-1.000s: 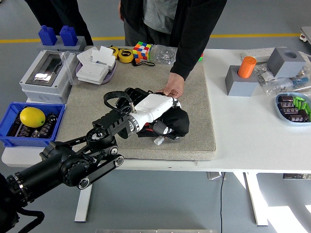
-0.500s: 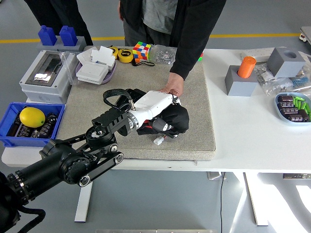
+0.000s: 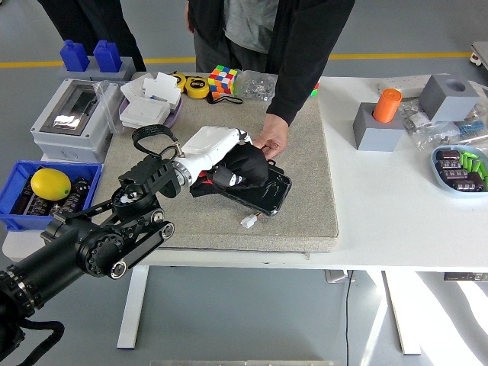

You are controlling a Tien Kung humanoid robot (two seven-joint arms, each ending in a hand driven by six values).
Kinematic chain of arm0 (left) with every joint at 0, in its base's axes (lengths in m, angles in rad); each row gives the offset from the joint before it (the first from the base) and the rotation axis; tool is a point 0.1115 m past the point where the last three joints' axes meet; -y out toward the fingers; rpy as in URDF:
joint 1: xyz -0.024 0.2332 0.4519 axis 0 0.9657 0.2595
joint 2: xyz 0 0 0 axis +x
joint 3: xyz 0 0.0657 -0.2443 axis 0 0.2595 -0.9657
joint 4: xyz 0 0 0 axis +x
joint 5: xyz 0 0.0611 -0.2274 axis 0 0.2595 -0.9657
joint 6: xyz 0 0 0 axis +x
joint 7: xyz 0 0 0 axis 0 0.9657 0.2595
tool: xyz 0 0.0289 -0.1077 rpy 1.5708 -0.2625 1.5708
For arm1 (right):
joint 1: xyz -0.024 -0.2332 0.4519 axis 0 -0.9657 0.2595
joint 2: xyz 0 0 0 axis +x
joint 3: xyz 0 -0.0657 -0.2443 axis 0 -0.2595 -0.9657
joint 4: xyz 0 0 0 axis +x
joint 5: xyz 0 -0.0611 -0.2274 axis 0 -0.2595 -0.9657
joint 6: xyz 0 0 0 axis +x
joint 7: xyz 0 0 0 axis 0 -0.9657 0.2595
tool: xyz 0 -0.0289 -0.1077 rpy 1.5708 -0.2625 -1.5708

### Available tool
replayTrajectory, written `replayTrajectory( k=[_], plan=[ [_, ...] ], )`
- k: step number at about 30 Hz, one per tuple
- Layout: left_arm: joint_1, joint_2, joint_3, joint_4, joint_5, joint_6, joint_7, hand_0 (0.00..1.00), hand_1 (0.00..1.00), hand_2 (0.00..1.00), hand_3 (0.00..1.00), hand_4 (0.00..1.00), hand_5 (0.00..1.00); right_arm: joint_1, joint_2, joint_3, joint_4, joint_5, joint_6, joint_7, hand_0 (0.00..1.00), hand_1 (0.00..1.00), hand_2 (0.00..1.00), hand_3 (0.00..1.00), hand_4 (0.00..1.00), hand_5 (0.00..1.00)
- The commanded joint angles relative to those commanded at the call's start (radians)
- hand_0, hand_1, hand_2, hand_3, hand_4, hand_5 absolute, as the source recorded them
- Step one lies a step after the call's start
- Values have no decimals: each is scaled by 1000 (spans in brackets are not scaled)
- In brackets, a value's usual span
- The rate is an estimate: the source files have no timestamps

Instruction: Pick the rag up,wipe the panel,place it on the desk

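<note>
The left hand (image 3: 217,152) presses the black rag (image 3: 245,169) onto the glossy panel (image 3: 263,191), which lies on the grey mat (image 3: 305,152) mid-tabletop. Its fingers curl into the cloth, bunching it. At 12 o'clock of the panel a person's hand (image 3: 271,142) grips its corner, seemingly steadying the panel.

Risks: the panel can skid if the wipe drags harder than that hand holds; the bunched rag can slip free; the small white connector (image 3: 249,222) at 6 o'clock may snag.
</note>
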Motion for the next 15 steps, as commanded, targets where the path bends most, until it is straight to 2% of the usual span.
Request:
replayTrajectory(
  k=[10, 15],
  plan=[
    [2, 32, -127, 53, 39, 2, -7, 239, 298, 407, 557, 731, 2, -2, 2, 6, 0, -3, 0, 0, 594, 609, 560, 546, 941, 379],
    [3, 41, -170, 82, 52, 2, -7, 239, 298, 407, 557, 731, 2, 0, 4, 8, 1, -3, 0, 0, 594, 609, 560, 546, 941, 379]
  ],
)
